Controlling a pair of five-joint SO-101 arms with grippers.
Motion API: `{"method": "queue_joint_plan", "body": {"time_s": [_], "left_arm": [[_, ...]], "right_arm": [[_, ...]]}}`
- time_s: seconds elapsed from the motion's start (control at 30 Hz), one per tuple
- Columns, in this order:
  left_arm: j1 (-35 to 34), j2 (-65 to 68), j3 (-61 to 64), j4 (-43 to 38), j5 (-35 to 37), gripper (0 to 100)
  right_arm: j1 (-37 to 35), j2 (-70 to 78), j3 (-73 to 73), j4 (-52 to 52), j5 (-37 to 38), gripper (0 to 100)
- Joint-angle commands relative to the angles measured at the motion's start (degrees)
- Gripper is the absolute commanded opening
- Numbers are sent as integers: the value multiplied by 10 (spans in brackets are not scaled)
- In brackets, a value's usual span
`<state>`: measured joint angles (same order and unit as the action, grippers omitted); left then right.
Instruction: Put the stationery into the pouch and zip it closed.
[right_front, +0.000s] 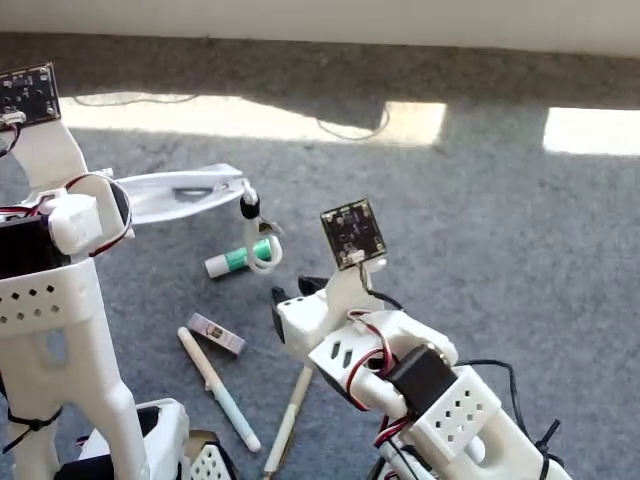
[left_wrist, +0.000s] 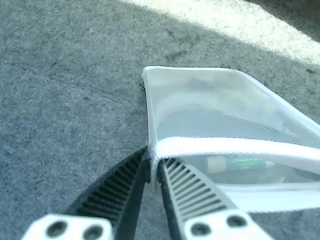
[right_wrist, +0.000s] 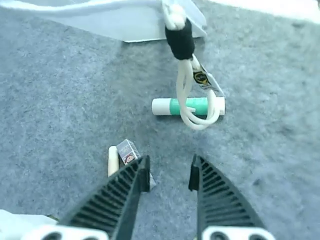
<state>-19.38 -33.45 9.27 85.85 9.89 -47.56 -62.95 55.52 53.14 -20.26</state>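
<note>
A translucent white mesh pouch (right_front: 185, 195) hangs above the grey carpet, and my left gripper (left_wrist: 154, 164) is shut on its rim (left_wrist: 225, 146). A black zipper pull (right_wrist: 180, 40) with a white cord loop (right_wrist: 200, 112) dangles from its end. The loop rests over a green and white glue stick (right_wrist: 175, 106) lying on the carpet (right_front: 232, 261). My right gripper (right_wrist: 169, 174) hovers open just short of the glue stick. A small eraser (right_front: 216, 334) lies beside one finger (right_wrist: 131, 187). Two pens (right_front: 218, 388) (right_front: 290, 418) lie nearer the arm bases.
Through the mesh, the left wrist view shows a green and white stick (left_wrist: 240, 162). Cables (right_front: 350, 125) run along the carpet at the back. The right arm's body (right_front: 400, 380) with its wires fills the front middle. Open carpet lies to the right.
</note>
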Motion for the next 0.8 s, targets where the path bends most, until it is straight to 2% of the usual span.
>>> {"method": "queue_joint_plan", "body": {"time_s": [0.0,0.23,0.53,0.77], "left_arm": [[-12,0,-9,-4,7,7],[-12,1,-9,-4,7,7],[-12,0,8,-6,7,7],[-13,0,24,-25,7,7]], "right_arm": [[2,-8,1,2,-34,131],[0,0,0,32,-80,131],[-1,201,-59,62,-190,131],[0,259,-61,60,-195,131]]}}
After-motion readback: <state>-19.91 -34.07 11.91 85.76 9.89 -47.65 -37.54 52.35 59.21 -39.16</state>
